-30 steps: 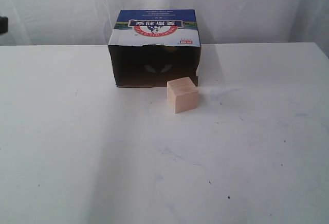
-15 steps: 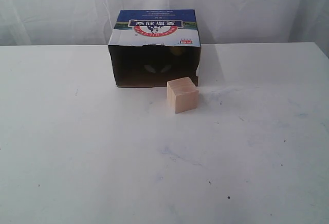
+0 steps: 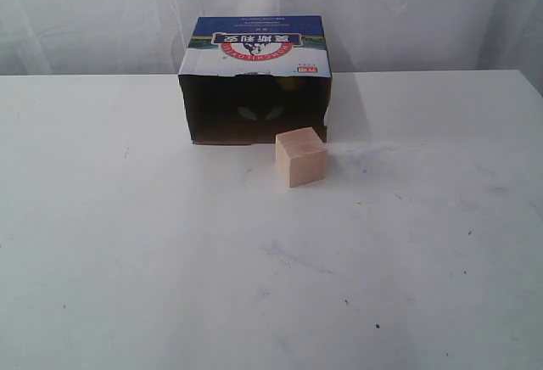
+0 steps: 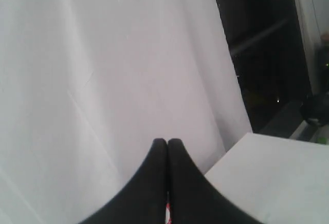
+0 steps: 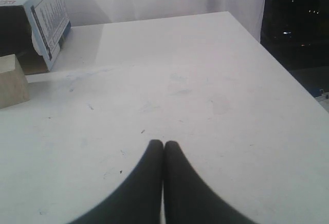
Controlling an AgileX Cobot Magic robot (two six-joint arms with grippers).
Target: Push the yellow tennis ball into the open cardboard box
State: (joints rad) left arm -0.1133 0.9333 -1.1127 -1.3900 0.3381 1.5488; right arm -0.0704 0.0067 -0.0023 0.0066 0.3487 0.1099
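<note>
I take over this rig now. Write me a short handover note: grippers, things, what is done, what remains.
Left gripper: shut, empty, facing the white curtain.
Right gripper: shut, empty, over the table.
Open cardboard box: on the table, mouth toward the exterior camera, wooden cube just before it.
Yellow tennis ball: nowhere on the visible table; box interior too dark to confirm it.
To do: look inside the box; push only if the ball is out.

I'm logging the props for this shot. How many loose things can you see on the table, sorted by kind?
Cardboard box: 1
Wooden cube: 1
Tennis ball: 0 in plain sight; the box's dark inside could hide one
Total: 2
</note>
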